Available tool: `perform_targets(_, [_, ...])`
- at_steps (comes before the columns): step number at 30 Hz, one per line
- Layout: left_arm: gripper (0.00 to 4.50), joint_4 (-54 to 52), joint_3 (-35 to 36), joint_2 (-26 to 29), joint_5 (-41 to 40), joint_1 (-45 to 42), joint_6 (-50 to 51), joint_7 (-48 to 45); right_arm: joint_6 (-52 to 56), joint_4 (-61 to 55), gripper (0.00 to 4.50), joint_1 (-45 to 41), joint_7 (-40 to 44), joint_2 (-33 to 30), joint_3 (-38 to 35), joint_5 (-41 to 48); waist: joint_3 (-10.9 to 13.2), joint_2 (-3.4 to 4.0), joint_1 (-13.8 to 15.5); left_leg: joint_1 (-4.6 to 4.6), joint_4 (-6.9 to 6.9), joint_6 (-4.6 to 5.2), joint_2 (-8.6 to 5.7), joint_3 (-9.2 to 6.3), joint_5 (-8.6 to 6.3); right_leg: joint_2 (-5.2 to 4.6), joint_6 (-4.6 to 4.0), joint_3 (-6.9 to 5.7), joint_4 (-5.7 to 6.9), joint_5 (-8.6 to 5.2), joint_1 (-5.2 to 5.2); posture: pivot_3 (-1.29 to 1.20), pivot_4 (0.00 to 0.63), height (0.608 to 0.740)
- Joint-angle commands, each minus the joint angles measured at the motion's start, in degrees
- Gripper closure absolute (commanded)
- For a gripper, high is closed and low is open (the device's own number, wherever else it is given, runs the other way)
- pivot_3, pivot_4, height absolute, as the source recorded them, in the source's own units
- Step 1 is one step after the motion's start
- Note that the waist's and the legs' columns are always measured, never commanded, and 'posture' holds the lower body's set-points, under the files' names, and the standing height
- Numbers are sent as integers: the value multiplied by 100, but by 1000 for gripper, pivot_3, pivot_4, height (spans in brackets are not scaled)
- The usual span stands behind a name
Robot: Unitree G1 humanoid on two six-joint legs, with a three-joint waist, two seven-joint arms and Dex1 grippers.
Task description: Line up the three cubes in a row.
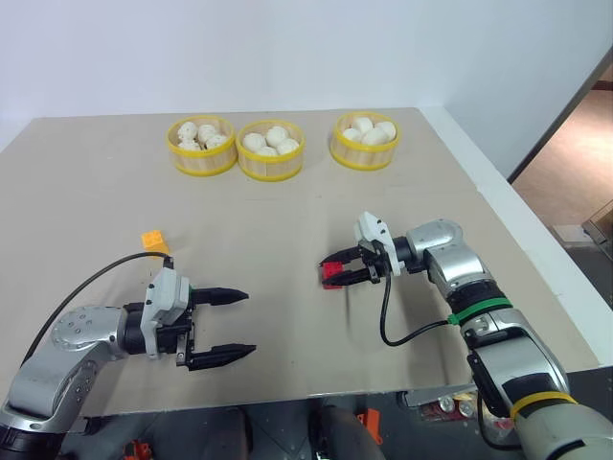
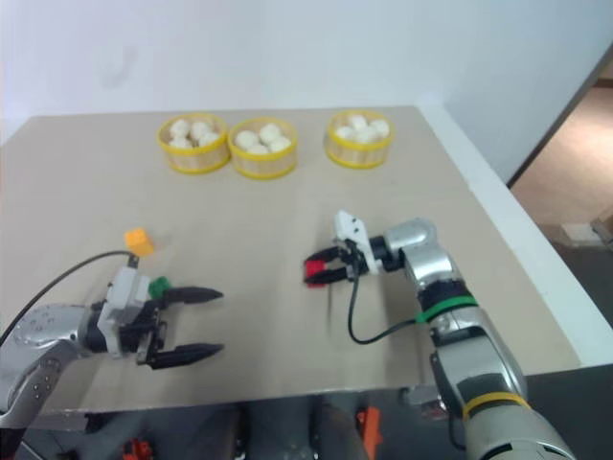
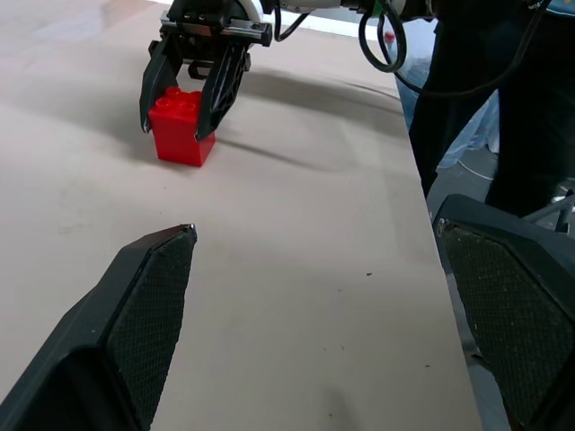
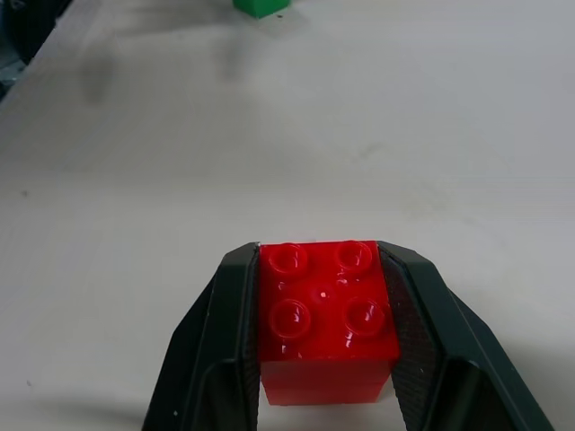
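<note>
- The right gripper (image 1: pixel 335 272) sits a little right of centre in the left eye view, pointing toward the left of the frame, its two black fingers (image 4: pixel 220 341) closed on the red cube (image 4: pixel 325 310).
- In the right wrist view the red cube is clamped between the fingers with its four studs facing the camera; in the left wrist view its lower edge looks to be touching or just above the desk (image 1: pixel 86 192), and I cannot tell which.
- The left gripper (image 1: pixel 225 326) is at the lower left of the left eye view, pointing toward the right of the frame, with its fingers (image 3: pixel 148 310) spread wide and nothing between them.
- The orange-yellow cube (image 1: pixel 153 241) rests on the desk in the left part of the frame, above the left gripper and well apart from the red cube.
- The green cube (image 2: pixel 159 285) lies just beside the left gripper's wrist in the right eye view; in the right wrist view it appears at the far top edge, well apart from the red cube.
- Three round yellow-rimmed baskets (image 1: pixel 201 158) of white buns (image 1: pixel 277 136) stand in a row along the upper middle of the desk, two close together and the third a little off to the right.
- A black cable (image 1: pixel 397 321) loops down from the right wrist over the desk.
</note>
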Motion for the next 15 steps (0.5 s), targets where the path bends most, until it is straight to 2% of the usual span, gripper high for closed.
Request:
perform_targets(1, [0,-246,128,42,-63,34,-39,41,-357,285,2738,-130,136,5,-89,-110,0,0,1,1,0,0,0,0,0,0,-2,0,0,1,1,0,150,740])
perform_targets(2, [0,-253,127,37,-58,55,-40,53,-386,350,2196,-143,151,9,-97,-115,0,0,1,2,1,1,0,-1,0,0,-4,0,0,1,2,0,150,740])
perform_targets(7, [0,-271,136,33,-53,139,-28,102,-228,270,497,-147,373,-34,-124,-77,0,1,1,1,4,1,0,10,1,-2,-6,11,0,3,0,0,150,740])
perform_targets(9, [0,-256,164,31,-52,162,-27,153,-137,100,60,-111,386,-57,-164,-10,1,1,1,1,4,1,0,10,1,-2,-6,11,0,3,-2,0,150,740])
perform_targets(11, [0,-244,245,21,-97,171,3,236,-46,-148,60,-56,340,-87,-247,100,1,1,1,1,2,1,1,12,0,-1,-5,12,0,3,-5,0,150,740])
perform_targets(15, [0,-37,1013,85,-440,81,145,552,1220,-1510,60,141,55,-325,-737,832,1,2,9,-9,0,1,4,11,1,0,16,11,4,15,-18,0,150,740])
